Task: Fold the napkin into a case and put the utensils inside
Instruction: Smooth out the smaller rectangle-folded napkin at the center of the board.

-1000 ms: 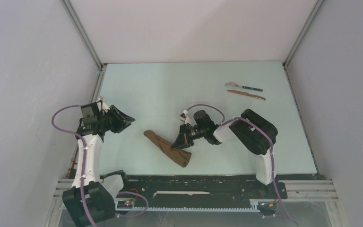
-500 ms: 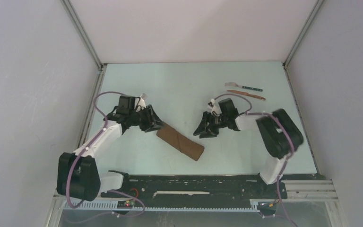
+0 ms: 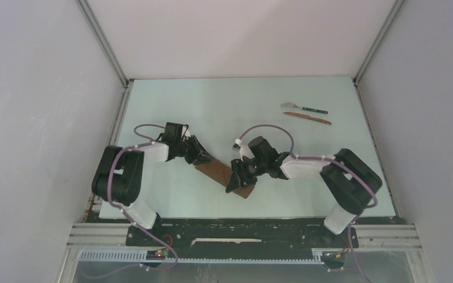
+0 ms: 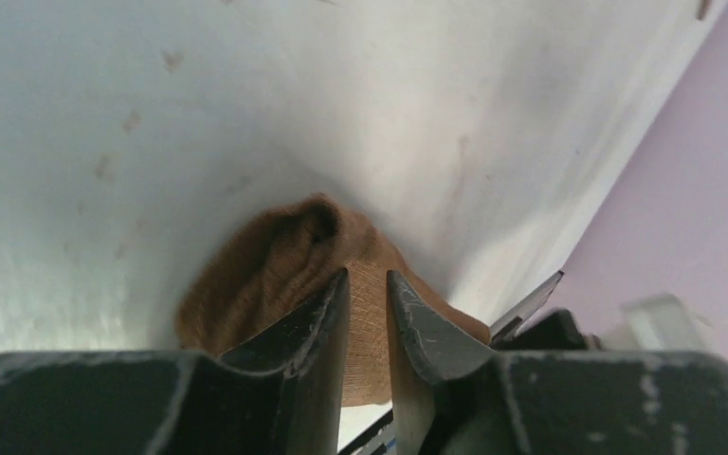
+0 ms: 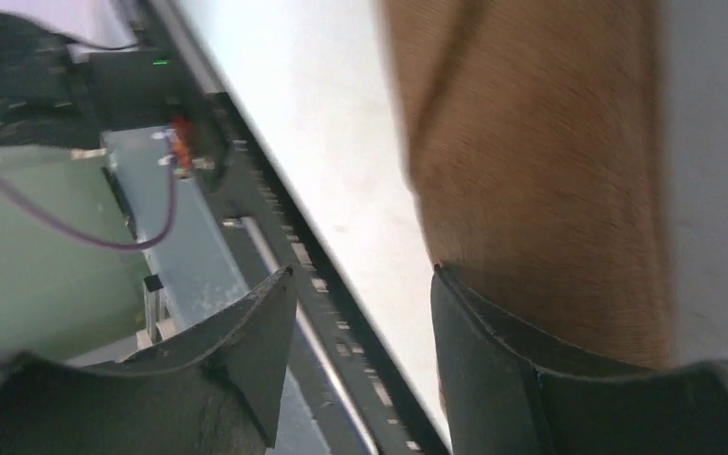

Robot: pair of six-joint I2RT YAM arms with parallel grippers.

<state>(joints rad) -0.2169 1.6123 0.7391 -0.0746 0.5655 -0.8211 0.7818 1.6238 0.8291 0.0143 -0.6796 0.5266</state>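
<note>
The napkin [image 3: 219, 172] lies on the table as a narrow dark-brown oblong case, slanting from upper left to lower right. At its upper-left end, my left gripper [image 3: 203, 159] has narrow jaws with a layer of the cloth [image 4: 265, 265] pinched between the fingertips [image 4: 368, 275]. My right gripper [image 3: 236, 181] stands open over the lower-right end. One of its fingers [image 5: 531, 379] rests against the cloth [image 5: 531, 142], and the other hangs above the table beside it. The utensils lie far back right: a silver-headed, teal-handled piece [image 3: 304, 108] and a reddish-brown stick [image 3: 307, 117] just in front of it.
The pale table [image 3: 171, 106] is walled on three sides by grey panels. A black rail with wiring [image 3: 230, 236] runs along the near edge, also visible in the right wrist view [image 5: 180, 142].
The right gripper let go of the crumpled cloth, drew back, then returned open to its lower-right end. The left arm swung in to the upper-left end and narrowed its jaws on the cloth.
</note>
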